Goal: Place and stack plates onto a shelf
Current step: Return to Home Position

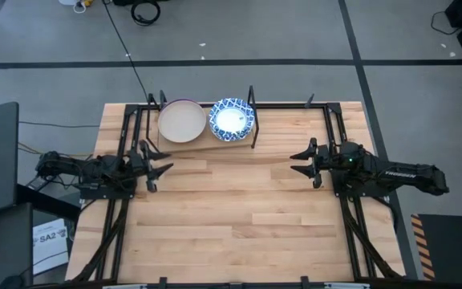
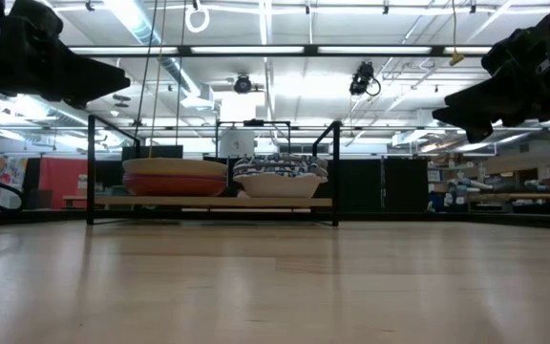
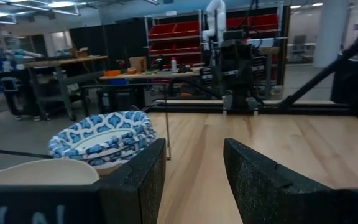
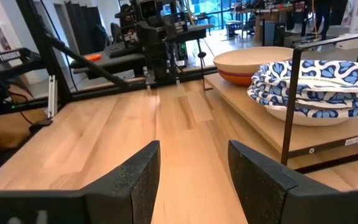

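L tool [image 1: 157, 167] was part open with nothing between the fingers. R tool [image 1: 299, 163] was the same, part open and empty. The two faced each other across the worktop [image 1: 239, 225], well apart, and both hung clear above it per the low view.

Shelf [image 1: 203, 145] sat off to one side of the line between the tools. It was nearer the L tool and touched neither. It carried two stacks:
- Beige-topped stack [image 1: 182, 120] was at the end nearest the L tool. The low view showed an orange plate [image 2: 175, 185] under the beige one. I couldn't count the layers below that.
- Blue-and-white stack [image 1: 232, 119] was at the end toward the R tool, just beside a shelf post. Whether the two stacks' rims touched, I couldn't tell.

Every plate in view was on the shelf, so IMO stacking was done and the arms were parked or close to it.

Handling, judgement only:
- The plates looked rigid and glazed, so probably slippery at the pads and chip-prone at the rims.
- They'd have moderate weight. A one-sided rim pinch would let a plate droop, so keep it level.
- Grip point should be the raised outer rim on the side facing the tool. The centre gives nothing to pinch.
- The nested blue-and-white plates looked snug, so the top one may drag its neighbour. Lift straight up and slowly.
- The posts crowd that stack, so approach from the open worktop side.
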